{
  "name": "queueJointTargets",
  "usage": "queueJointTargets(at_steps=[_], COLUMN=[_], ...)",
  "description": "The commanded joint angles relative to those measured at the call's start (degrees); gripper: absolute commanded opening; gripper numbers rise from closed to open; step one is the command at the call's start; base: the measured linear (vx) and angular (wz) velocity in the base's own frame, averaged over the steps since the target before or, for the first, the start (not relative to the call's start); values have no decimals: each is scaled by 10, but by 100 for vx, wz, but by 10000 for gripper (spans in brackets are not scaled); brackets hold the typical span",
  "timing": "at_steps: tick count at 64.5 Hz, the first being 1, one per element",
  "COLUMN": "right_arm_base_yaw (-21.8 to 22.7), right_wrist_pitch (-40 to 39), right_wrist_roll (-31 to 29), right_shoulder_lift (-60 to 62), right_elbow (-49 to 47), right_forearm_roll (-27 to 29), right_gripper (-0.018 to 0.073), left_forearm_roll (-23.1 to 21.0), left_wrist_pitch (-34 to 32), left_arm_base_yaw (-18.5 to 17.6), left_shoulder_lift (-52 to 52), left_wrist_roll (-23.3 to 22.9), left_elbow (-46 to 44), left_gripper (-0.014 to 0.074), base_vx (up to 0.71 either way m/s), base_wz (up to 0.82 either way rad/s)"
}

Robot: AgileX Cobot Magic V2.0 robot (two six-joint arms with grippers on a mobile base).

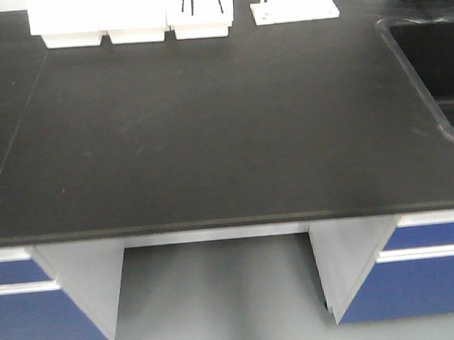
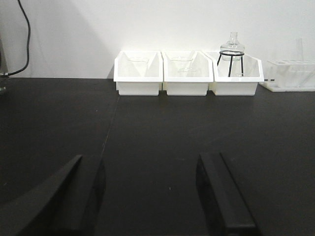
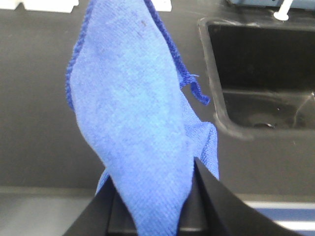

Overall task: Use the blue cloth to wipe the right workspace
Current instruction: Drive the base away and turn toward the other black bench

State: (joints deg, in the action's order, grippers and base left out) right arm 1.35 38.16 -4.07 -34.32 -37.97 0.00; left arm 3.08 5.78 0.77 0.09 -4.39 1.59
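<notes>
— How will the cloth (image 3: 133, 113) handle?
— Soft, light, floppy. Right gripper (image 3: 152, 179) pinches a bunched fold, likely the best hold; the rest is loose above the bench (image 3: 34, 108) near the sink (image 3: 261, 73).
— Left gripper (image 2: 150, 169)?
— Spread wide, empty, facing the trays (image 2: 187, 73).

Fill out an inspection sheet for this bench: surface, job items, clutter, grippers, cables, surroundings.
Surface: matte black benchtop, faint pale smudges; recessed black sink at its right end.
Job's things: bright royal-blue fabric cloth, bunched, held by the right gripper, not laid on the bench.
Clutter: three white plastic bins along the back; a clear glass flask on a black wire stand in the rightmost; a clear tube rack beside them.
Grippers: left gripper open, empty; right closed on the cloth.
Cables: one black cable against the wall, far left.
Surroundings: white wall, blue drawer fronts, grey floor.
</notes>
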Motion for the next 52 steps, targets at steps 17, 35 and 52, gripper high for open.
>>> queueJointTargets(at_steps=[17,35,52], right_arm_base_yaw=[2,2,2], right_wrist_pitch=[-41,-41,-41], right_wrist_roll=[-6,-6,-6], right_shoulder_lift=[-1,-1,-1], right_elbow=[-18,-18,-18], right_forearm_roll=[0,0,0], right_gripper=[3,3,3], left_forearm_roll=[-2,-2,-2], left_wrist_pitch=[-47,-47,-47], left_arm_base_yaw=[-3,-3,-3], left_shoulder_lift=[6,6,6], left_wrist_roll=[-4,-4,-4], left_elbow=[18,18,18], left_gripper=[523,523,523], base_vx=[-29,-33,-36], base_wz=[-1,-5,-7])
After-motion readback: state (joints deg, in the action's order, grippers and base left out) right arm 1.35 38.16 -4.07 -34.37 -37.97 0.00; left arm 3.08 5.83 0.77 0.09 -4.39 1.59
